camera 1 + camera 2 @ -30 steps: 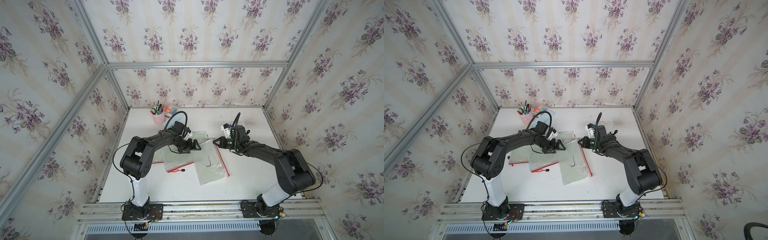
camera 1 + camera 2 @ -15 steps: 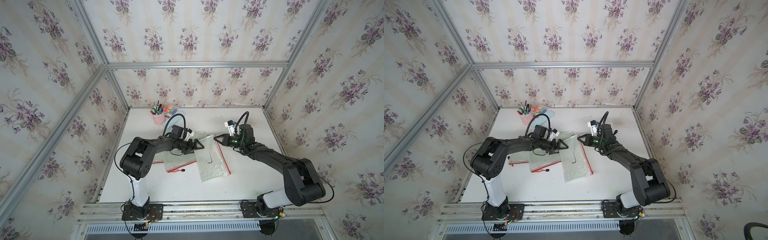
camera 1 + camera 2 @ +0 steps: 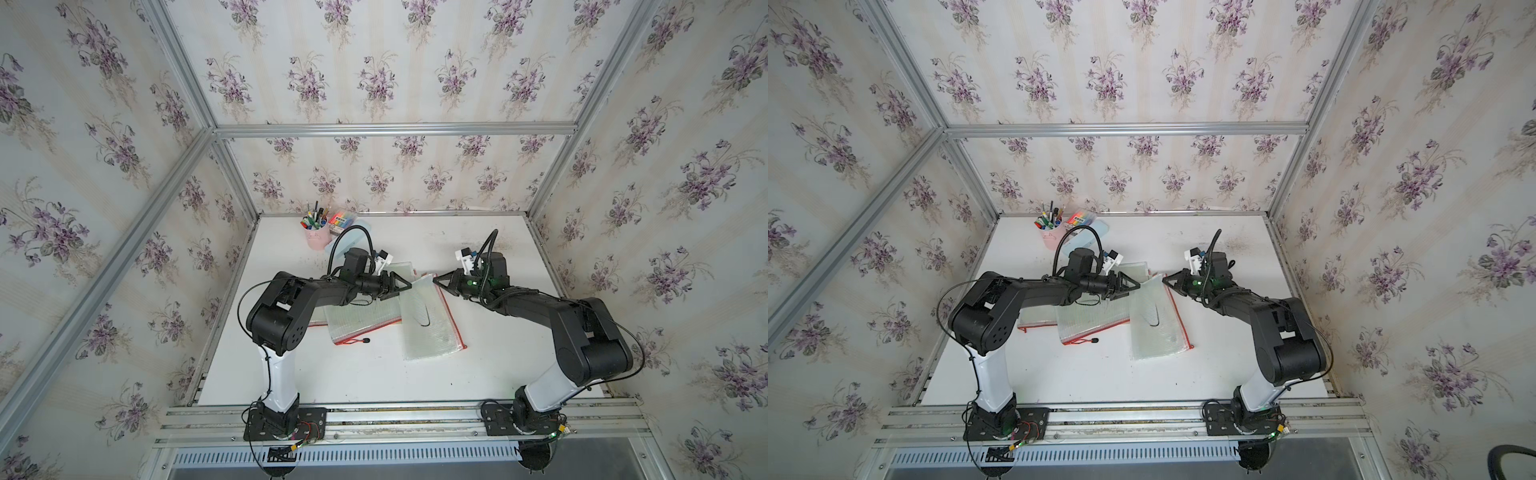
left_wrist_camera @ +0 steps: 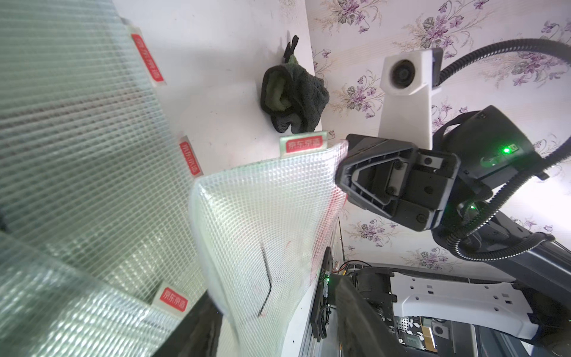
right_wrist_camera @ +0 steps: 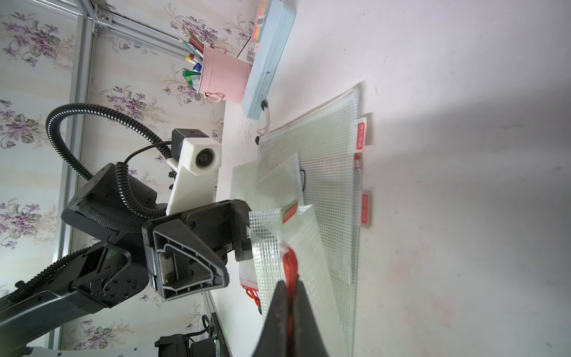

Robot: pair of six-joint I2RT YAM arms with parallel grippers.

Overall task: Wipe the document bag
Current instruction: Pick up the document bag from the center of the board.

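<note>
Document bag (image 3: 430,328) lifted at far end, near end on table (image 3: 374,374); red zip corner pinched in right gripper (image 3: 434,279); left gripper (image 3: 409,286) spread astride neighbouring corner. Advise closing squarely, keeping tension even.

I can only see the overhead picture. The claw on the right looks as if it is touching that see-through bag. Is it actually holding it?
Observer: Yes. In the right wrist view the right claw is shut on the red zipper edge of the document bag, and that end of the bag is raised off the table.
Operator: So what would it wipe the bag with? I can't make out anything like that from above.
Observer: The left wrist view shows a dark green cloth lying crumpled near the table's edge, beyond the right claw. Neither claw is touching it.
</note>
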